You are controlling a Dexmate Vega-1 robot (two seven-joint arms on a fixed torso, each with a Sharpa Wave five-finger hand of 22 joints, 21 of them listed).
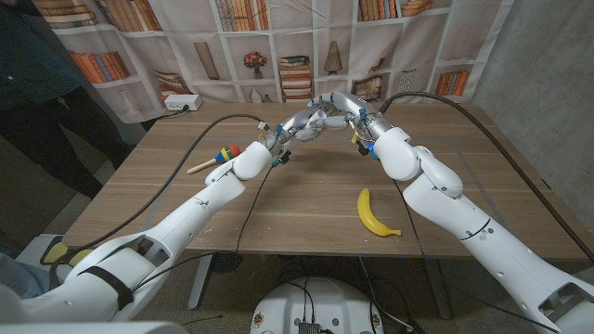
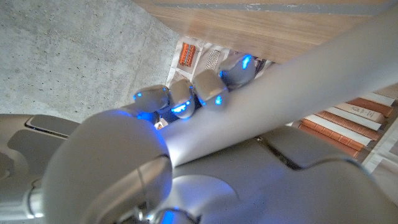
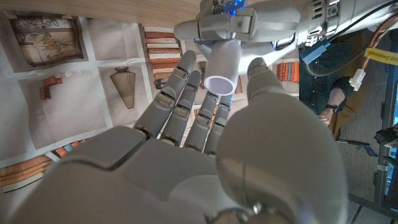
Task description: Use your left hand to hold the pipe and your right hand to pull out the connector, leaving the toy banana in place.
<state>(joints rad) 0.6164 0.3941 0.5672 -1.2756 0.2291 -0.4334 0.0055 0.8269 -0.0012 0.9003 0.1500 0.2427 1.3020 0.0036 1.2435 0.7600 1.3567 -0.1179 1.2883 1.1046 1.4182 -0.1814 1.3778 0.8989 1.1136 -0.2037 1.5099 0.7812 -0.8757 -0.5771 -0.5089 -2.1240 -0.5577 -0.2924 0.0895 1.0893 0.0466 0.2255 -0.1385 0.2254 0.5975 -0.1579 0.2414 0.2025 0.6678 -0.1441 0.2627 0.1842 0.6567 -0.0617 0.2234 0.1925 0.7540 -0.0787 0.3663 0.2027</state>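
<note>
Pipe (image 2: pixel 273 99) clamped in my left hand (image 1: pixel 269 148) fingers (image 2: pixel 208 90), lifted over table (image 1: pixel 306 199). Right hand (image 1: pixel 348 111) fingers (image 3: pixel 186 93) spread near open end, nothing gripped. Risk: missed grasp, pipe twisting loose, elbow sweeping banana (image 1: pixel 374 213).

colourful toy mallet (image 1: pixel 215 158), perhaps a maraca, white box (image 1: pixel 182 102)

From the head view, both hands cover the pipe (image 1: pixel 306 123), so it is hard to see. The left hand (image 2: pixel 186 99) is very blurry up close. A person (image 1: pixel 37 83) is cut off at the edge.
</note>
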